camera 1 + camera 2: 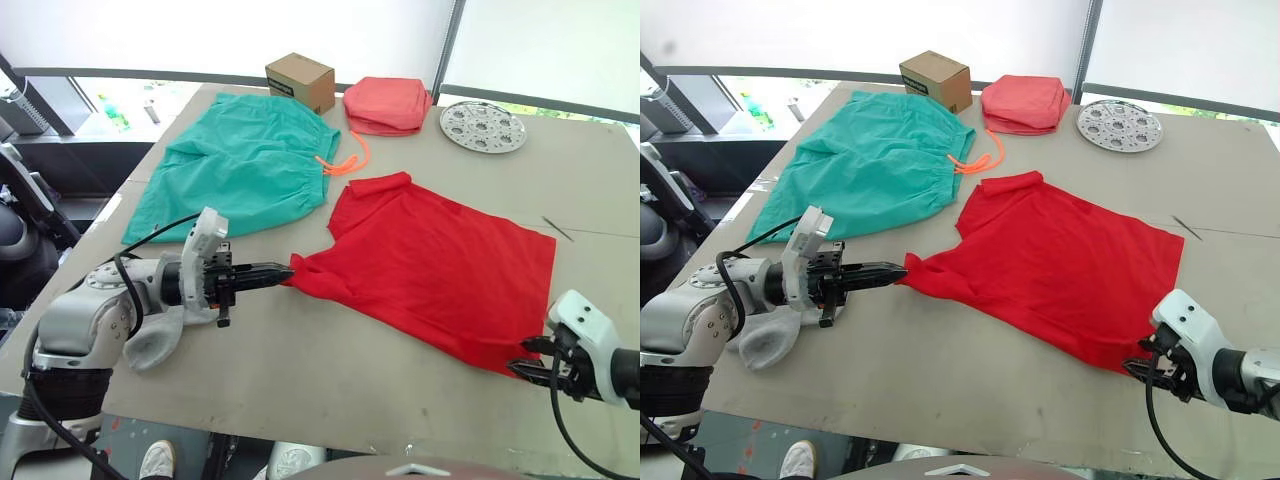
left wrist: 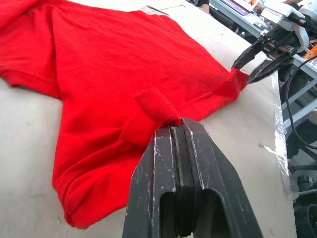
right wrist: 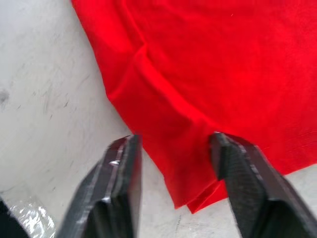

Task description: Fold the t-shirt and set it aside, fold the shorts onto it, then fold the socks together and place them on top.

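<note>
The red t-shirt (image 1: pixel 435 265) lies spread flat near the table's (image 1: pixel 300 370) front right, 1 sleeve pulled taut toward the left. The teal shorts (image 1: pixel 240 160) lie flat at the back left, their orange drawstring (image 1: pixel 345 160) trailing right. A grey sock (image 1: pixel 768 340) sits near the front left edge.

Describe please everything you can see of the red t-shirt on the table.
The t-shirt is bright red, plain, thin fabric with short sleeves. It lies spread mostly flat on the table, slightly wrinkled, beside the teal shorts without touching them. The left claw is shut on a bunched sleeve edge. The right claw is open, its fingers straddling the near hem corner.
</note>
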